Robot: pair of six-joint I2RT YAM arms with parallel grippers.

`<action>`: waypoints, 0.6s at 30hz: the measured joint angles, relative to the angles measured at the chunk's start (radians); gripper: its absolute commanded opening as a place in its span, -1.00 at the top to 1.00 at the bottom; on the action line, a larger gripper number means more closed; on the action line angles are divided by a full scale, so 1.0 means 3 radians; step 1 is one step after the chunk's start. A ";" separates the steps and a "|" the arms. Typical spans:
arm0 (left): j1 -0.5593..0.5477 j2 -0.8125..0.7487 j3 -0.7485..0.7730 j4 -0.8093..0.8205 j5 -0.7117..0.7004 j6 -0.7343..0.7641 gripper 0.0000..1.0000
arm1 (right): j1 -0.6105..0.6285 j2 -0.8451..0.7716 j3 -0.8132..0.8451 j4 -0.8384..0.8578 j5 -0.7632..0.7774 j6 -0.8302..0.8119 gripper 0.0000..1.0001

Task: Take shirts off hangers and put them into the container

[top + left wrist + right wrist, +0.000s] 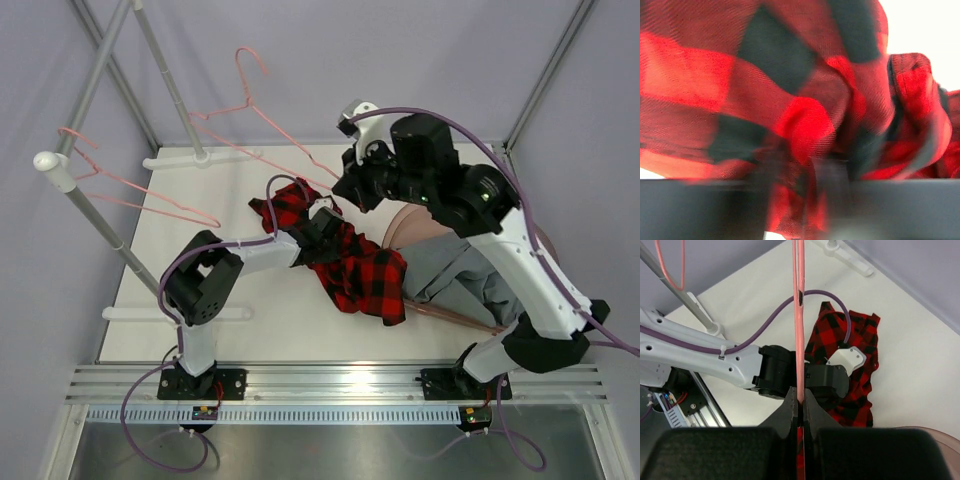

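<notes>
White table [265, 325]: plaid shirt [365, 275] bunched against left jaws.

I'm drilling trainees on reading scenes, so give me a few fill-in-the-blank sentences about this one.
1. The right gripper is shut on a pink ___.
2. The left gripper is at the ___ shirt.
3. The grey shirt lies in the ___.
Missing: hanger; plaid; container.

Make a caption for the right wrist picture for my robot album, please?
Right tool pinches a pink hanger; beyond it, the left arm reaches onto a plaid shirt on the table.
</notes>
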 measured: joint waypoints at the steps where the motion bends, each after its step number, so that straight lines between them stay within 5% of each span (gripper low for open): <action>1: 0.0024 0.0000 -0.0055 0.0109 0.0083 -0.0031 1.00 | 0.0000 0.0098 0.0043 -0.0001 -0.0019 -0.0014 1.00; 9: 0.0050 -0.0393 -0.0791 0.0745 0.0320 -0.0209 1.00 | 0.0000 0.1052 0.0781 -0.0086 -0.0142 -0.0158 1.00; 14: -0.0104 -0.0889 -0.1286 0.0702 0.0312 -0.0275 1.00 | 0.0003 0.1816 0.1775 -0.0125 -0.0309 -0.0220 1.00; 18: -0.0284 -0.1226 -0.1498 0.0565 0.0266 -0.0314 1.00 | 0.0014 0.2141 0.1967 -0.0017 -0.0456 -0.0245 1.00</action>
